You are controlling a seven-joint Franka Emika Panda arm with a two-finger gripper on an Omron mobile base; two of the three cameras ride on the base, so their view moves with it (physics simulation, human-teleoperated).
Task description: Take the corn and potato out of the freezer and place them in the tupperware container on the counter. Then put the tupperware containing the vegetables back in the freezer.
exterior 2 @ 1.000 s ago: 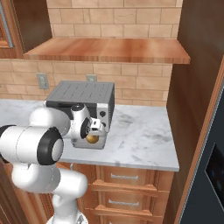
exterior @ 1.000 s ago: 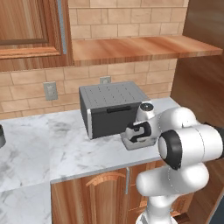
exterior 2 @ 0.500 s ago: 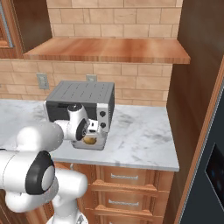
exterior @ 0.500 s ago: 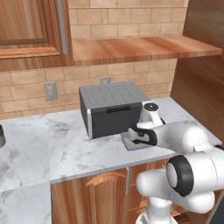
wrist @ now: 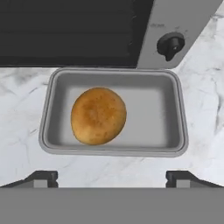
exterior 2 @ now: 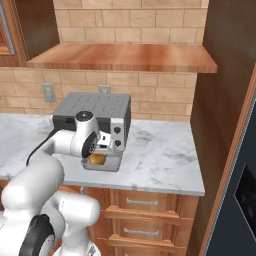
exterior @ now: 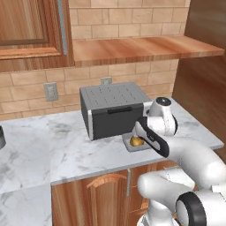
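The hand (wrist: 112,177) hangs above the tray (wrist: 175,109), fingers wide apart and holding nothing; the potato (wrist: 98,116) lies inside.

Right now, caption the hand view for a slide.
Potato lying in the tupperware container on the counter, open fingers above.

The setting was a domestic kitchen, computer-rendered. A white-and-grey marbled counter (exterior: 39,150) ran along a tan brick wall (exterior: 132,17) over warm brown wooden drawers (exterior 2: 150,217) and cabinet doors (exterior: 97,201). A grey toaster oven (exterior: 112,108) stood on the stone top, with its control knob (wrist: 171,44) visible in the hand view. Two wall outlets (exterior: 50,91) sat in the brickwork. A wooden wall shelf (exterior 2: 125,56) and a wooden upper cabinet (exterior: 28,31) hung above. A tall dark appliance (exterior 2: 242,195) stood at the counter's end.
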